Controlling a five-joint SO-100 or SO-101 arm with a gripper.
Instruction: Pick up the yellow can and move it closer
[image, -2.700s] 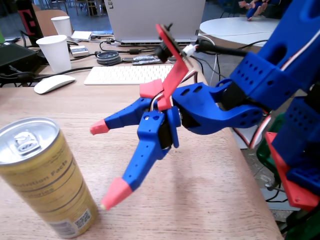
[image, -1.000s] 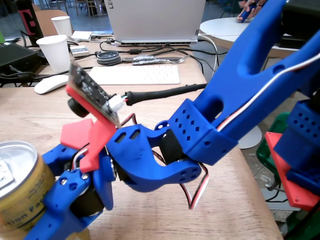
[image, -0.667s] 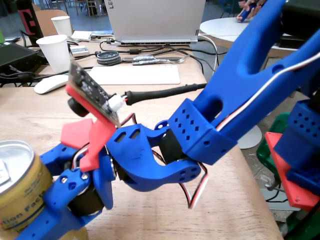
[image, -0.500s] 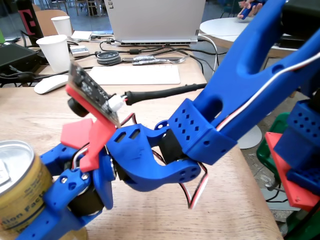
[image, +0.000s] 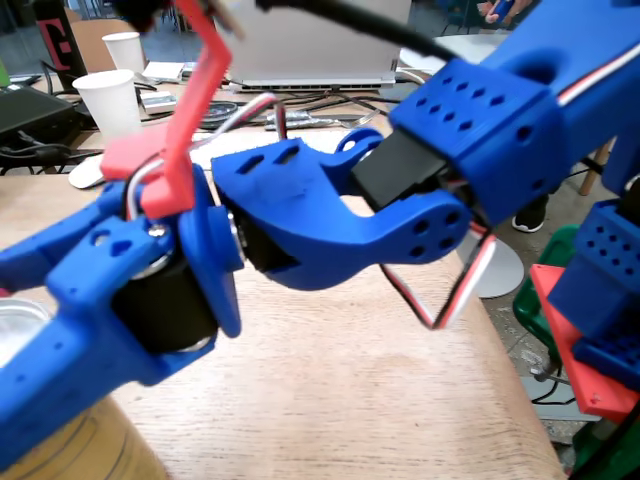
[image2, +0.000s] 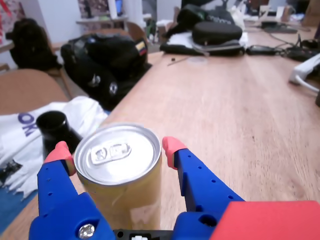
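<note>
The yellow can (image2: 127, 195) stands upright on the wooden table (image2: 235, 115), its silver pull-tab top facing the wrist camera. My gripper (image2: 115, 150) straddles it near the top, one pink-tipped blue finger on each side. The left fingertip (image2: 60, 151) sits against the rim. A thin gap shows between the right fingertip (image2: 171, 146) and the can, so the jaws are open around it. In the fixed view the can (image: 85, 445) is at the bottom left corner, mostly hidden by the blue arm (image: 330, 215).
White paper cups (image: 108, 100) and a laptop (image: 310, 50) stand at the table's far side in the fixed view. In the wrist view, black bags (image2: 105, 62), a black cup (image2: 52, 127) and white cloth (image2: 30, 130) lie left of the table edge.
</note>
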